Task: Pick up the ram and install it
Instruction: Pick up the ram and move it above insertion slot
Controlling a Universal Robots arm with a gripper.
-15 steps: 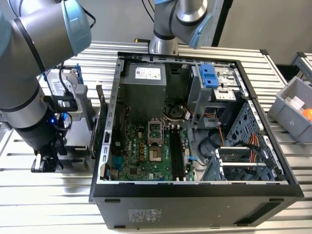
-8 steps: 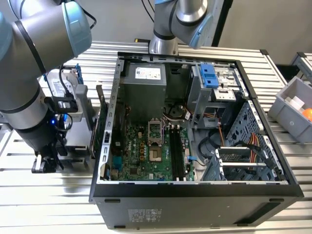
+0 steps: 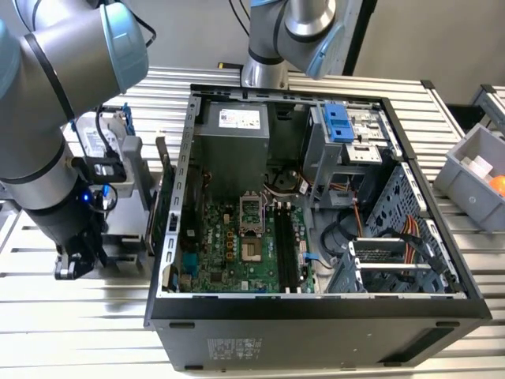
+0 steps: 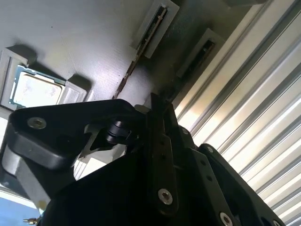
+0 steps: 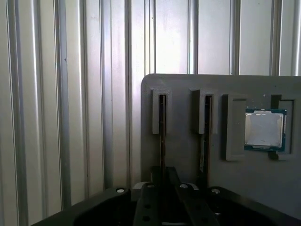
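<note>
On the exterior view's left the arm was bent down to the slatted table, just outside the open computer case. In the first wrist view the tool sat right at the ram, which stood on edge in its slot in the grey holder. Spread or pinching that stick? I could not tell. Just beside it stood a second stick, and further along a processor lay in its pocket. Over to the exterior view's right, inside the case, the black memory slots looked bare. The danger, as I judged it: a skewed or off-centre grip would tilt the ram and jam it in the holder, or nudge its neighbour. A loose hold could let it slip against the case wall.
</note>
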